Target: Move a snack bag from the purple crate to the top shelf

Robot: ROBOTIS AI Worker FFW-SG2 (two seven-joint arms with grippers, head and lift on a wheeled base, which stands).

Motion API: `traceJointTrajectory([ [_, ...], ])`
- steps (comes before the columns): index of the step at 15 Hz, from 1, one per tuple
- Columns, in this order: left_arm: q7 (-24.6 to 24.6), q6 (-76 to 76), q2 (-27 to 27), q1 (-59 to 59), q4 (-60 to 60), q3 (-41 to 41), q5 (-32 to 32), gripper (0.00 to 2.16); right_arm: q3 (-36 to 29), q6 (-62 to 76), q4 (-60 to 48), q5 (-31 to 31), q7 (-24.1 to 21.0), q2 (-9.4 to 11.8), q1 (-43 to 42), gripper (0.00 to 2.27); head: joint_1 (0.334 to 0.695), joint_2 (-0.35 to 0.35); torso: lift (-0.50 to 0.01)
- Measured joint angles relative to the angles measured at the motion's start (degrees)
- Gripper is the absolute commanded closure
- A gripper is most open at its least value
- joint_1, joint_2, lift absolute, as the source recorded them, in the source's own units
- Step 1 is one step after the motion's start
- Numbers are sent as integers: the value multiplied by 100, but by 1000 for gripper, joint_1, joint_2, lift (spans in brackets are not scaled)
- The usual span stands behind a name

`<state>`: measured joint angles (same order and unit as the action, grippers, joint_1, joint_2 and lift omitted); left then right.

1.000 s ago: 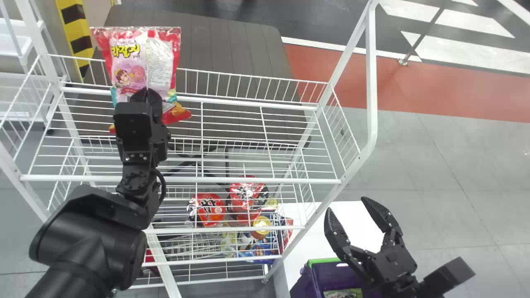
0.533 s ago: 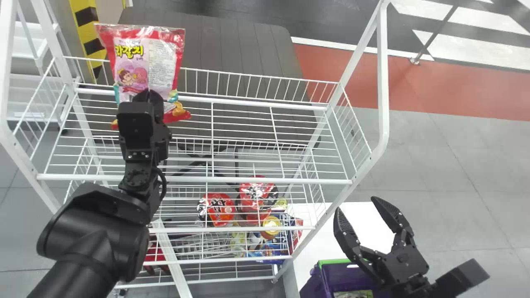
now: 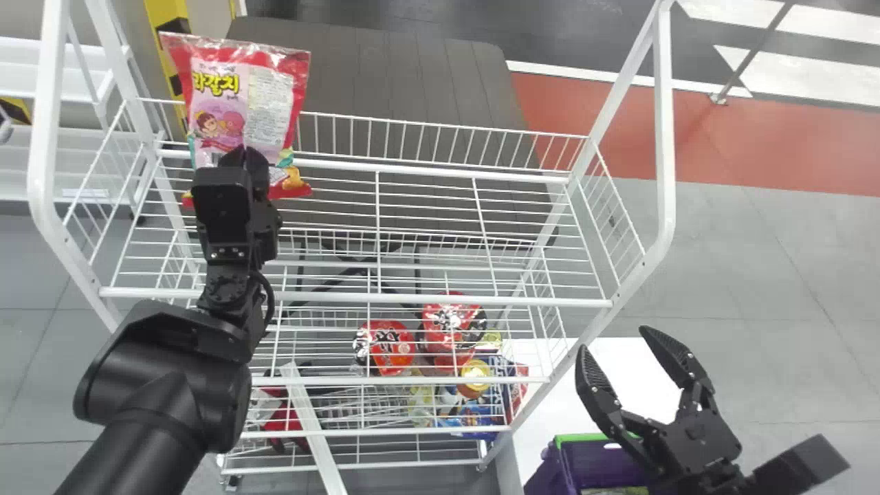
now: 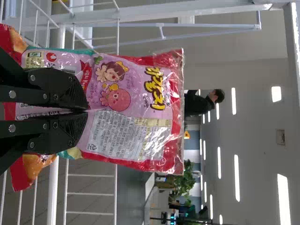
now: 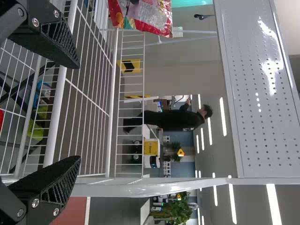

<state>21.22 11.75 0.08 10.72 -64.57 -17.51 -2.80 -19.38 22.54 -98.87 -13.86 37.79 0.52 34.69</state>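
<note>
Snack bag [image 3: 271, 96] upright, lower part clenched between left fingers [image 3: 256, 166], right fingers [image 3: 597, 378] spread apart.

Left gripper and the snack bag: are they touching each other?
Touching. In the left wrist view, the left gripper pinches the snack bag between its two fingers.

The snack bag [image 3: 275, 103] was red with a lilac panel of cartoon faces, yellow lettering and a pale block of print, its film glossy and creased. Pinched near its lower end by the left end effector [image 3: 242, 159], it stood nearly upright toward 10 o'clock in the head view, across the back rail of the top shelf [image 3: 412, 298], a white wire rack; contact between them was unclear. The purple crate [image 3: 598, 459], green-rimmed and partly cut off, sat toward 5 o'clock with packaging inside.
</note>
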Motion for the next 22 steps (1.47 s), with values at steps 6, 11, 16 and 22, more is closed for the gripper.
traceJointTrajectory([
  [6,-27,216,0,5,221,178,48,1025,64,0,-10,50,0,-17,-4,144,695,-152,0],
  [11,-54,355,18,28,347,320,110,1025,75,0,-56,59,0,-17,18,144,695,-136,0],
  [16,-155,506,44,64,508,447,129,1025,82,0,-116,75,1,-25,65,144,695,-118,0],
  [22,-163,689,51,112,708,460,140,36,101,26,-185,78,1,-26,136,144,695,-112,0],
])
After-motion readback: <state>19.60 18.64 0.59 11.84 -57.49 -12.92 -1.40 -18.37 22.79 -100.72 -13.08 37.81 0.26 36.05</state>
